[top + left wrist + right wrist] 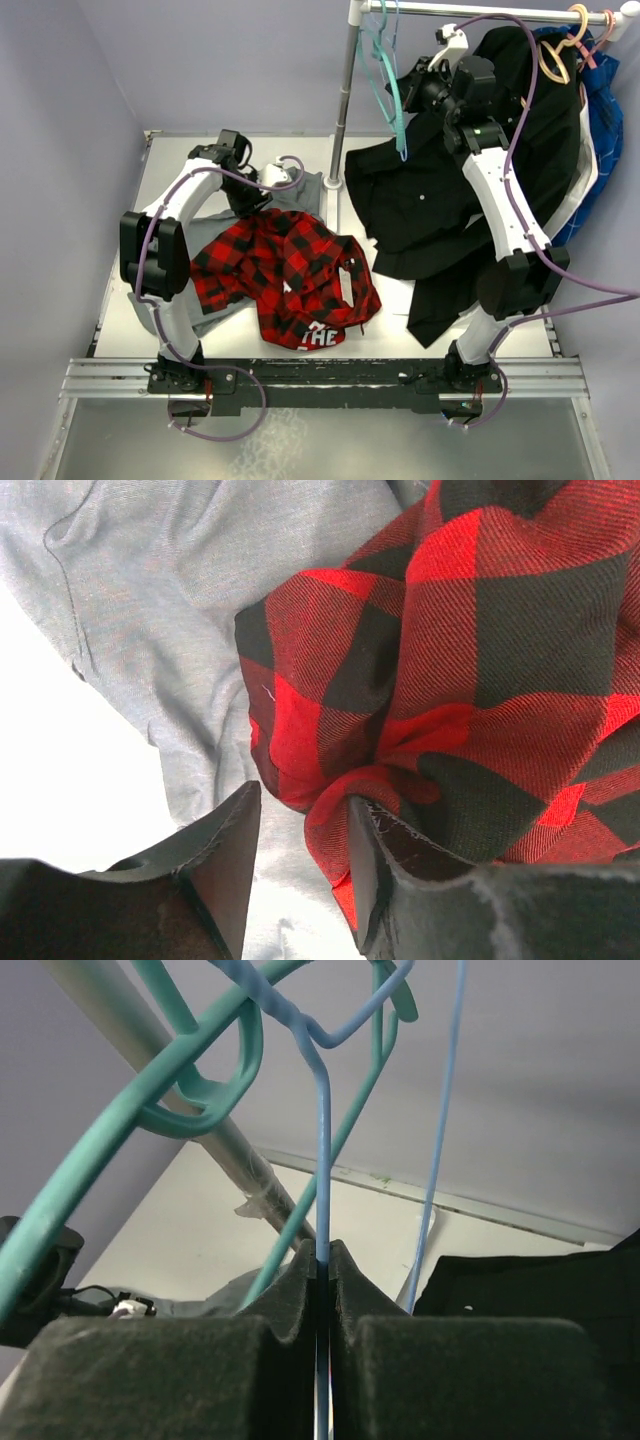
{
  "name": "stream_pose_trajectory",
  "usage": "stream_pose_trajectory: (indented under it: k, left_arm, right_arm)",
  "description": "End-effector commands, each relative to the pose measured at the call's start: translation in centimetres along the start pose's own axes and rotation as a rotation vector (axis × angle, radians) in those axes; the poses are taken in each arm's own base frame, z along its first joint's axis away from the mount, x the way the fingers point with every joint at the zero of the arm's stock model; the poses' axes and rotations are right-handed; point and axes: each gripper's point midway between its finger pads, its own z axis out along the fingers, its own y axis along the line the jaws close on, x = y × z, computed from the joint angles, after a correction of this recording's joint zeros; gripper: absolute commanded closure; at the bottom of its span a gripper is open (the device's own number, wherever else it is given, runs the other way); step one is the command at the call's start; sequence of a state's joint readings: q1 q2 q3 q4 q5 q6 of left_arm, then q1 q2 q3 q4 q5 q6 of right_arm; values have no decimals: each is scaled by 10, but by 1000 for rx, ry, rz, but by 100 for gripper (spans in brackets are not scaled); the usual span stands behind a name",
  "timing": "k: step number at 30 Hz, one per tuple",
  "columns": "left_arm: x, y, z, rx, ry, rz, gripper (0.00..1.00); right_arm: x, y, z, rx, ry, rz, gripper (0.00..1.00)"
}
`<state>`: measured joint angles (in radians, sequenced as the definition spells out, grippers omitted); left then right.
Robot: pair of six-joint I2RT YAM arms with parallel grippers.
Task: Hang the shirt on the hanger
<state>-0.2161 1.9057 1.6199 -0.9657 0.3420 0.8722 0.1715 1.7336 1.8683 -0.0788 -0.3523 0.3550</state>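
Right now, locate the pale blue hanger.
Right wrist view, centre: the pale blue hanger is pinched in the right gripper, beside the teal hanger, by the rack's pole.

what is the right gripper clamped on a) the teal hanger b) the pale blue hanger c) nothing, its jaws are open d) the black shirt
b: in the right wrist view the right gripper has its jaws pressed together on the thin wire of the pale blue hanger, while the teal hanger hangs beside it, outside the jaws.
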Motion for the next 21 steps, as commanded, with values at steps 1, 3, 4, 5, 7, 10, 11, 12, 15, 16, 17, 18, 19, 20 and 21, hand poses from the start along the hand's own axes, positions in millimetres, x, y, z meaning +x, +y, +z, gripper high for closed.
stream_pose_trajectory:
  k: [1,3,4,5,7,10,11,12,15,16,17,18,19,20,21]
  left_arm:
    - [-19,21,-26,-82,-101,-16,54]
    - [-17,33,-28,-104,-106,-56,51]
    - [-15,37,-28,-103,-104,-76,48]
    - [-14,40,-29,-99,-101,-95,36]
    - [-18,42,-33,-100,-115,-123,1]
    - [-30,35,-46,-94,-169,-164,1]
    - [-35,28,-52,-76,-185,-175,1]
    - [-41,23,-60,-68,-209,-183,1]
    - [-56,10,-89,-81,-254,-198,1]
    - [-62,4,-100,-92,-262,-192,1]
    - [-67,-5,-111,-106,-270,-182,1]
    - [-74,-16,-123,-131,-278,-168,1]
    - [-79,-29,-130,-159,-265,-147,1]
    - [-89,-49,-131,-179,-246,-108,1]
    - [-93,-63,-130,-204,-224,-85,1]
  right_arm:
    - [-51,19,-17,-17,-144,-53,100]
    - [-62,21,-28,3,-174,-64,100]
    - [-68,23,-35,15,-194,-71,100]
    - [-73,24,-42,29,-210,-75,100]
    - [-82,24,-57,64,-244,-89,100]
    - [-92,26,-80,100,-294,-111,100]
    - [-92,27,-87,107,-307,-118,100]
    - [-95,28,-96,116,-326,-126,100]
    - [-100,34,-116,123,-358,-135,100]
    - [-100,36,-123,127,-361,-135,100]
    - [-99,36,-130,137,-359,-132,100]
    - [-97,37,-141,149,-357,-129,100]
    - [-92,37,-149,163,-352,-126,100]
    - [-85,35,-158,183,-344,-119,100]
    - [-77,32,-169,206,-339,-109,100]
